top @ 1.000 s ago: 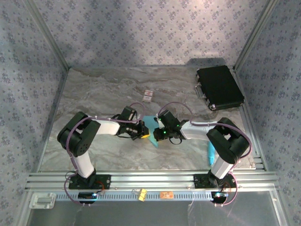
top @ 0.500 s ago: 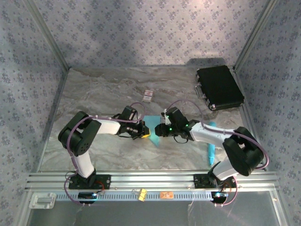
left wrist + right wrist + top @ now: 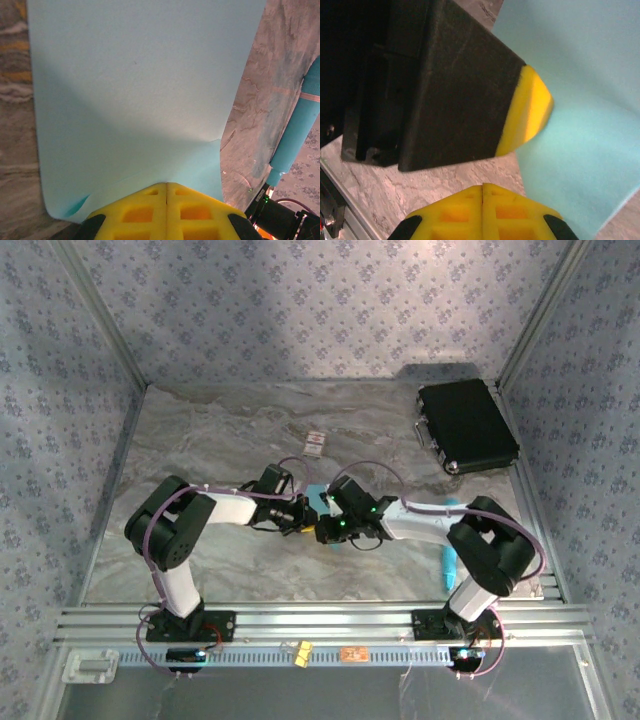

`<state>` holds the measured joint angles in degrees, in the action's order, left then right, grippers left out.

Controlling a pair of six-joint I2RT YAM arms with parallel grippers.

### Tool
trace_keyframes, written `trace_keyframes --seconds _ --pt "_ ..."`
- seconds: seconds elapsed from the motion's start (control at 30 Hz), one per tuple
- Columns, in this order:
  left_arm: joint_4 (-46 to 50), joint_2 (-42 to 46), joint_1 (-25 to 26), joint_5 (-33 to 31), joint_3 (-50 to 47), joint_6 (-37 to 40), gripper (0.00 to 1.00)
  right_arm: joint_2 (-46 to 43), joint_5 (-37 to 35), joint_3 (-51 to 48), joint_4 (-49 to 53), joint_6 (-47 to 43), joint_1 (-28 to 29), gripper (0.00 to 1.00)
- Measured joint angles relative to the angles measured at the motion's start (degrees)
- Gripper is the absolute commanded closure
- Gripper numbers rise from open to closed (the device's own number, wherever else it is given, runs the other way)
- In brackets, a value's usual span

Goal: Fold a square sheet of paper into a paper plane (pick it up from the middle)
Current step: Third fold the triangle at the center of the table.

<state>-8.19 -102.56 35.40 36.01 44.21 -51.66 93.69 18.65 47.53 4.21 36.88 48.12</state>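
sheet count: 1 light-blue square sheet of paper (image 3: 318,494), no dart shape
sheet position: middle of the grey marbled desk (image 3: 220,430), a bit toward the near edge, between the two tool tips
sheet shape: left wrist view shows it (image 3: 135,100) fanning out from the pads, mostly flat, with one kink on its right edge close to the pads
arms: 2, both reaching in to the desk middle, tips just beside each other
left tool (image 3: 303,517): clenched on the sheet; yellow pads (image 3: 166,187) meet at the seam with the sheet's edge running straight into them
right tool (image 3: 325,531): clenched, pads (image 3: 483,189) pressed together with no gap; the sheet (image 3: 580,90) lies just to their right; can't tell if any paper is pinched
tool contact: right wrist view has the left tool's black finger with its yellow pad (image 3: 527,110) lying against the sheet, right above the right pads
black hard case (image 3: 466,426): 1, closed, far right corner of the desk
small white card with red marks (image 3: 316,443): 1, flat, beyond the tools toward the far edge
slim cyan pen-like stick (image 3: 449,568): 1, near the right edge, partly hidden by the right arm; also seen from the left wrist (image 3: 300,125)
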Motion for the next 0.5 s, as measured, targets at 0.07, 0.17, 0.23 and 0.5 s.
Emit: trace_keyframes --seconds 0.07,0.17,0.23,0.5 --pt "0.0 -0.09 0.0 0.04 0.02 0.11 0.97 1.18 -0.46 0.87 0.46 0.0 0.2 0.94" --pt "0.02 -0.24 -0.02 0.22 0.2 0.15 0.97 2.19 -1.09 1.11 1.09 0.0 0.26 0.94" --pt "0.02 -0.31 -0.02 0.24 0.28 0.15 0.97 2.6 -1.36 1.11 1.51 0.0 0.24 0.94" --pt "0.17 -0.33 0.0 0.24 0.35 0.15 0.97 2.86 -1.46 -0.17 1.4 0.24 -0.04 0.94"
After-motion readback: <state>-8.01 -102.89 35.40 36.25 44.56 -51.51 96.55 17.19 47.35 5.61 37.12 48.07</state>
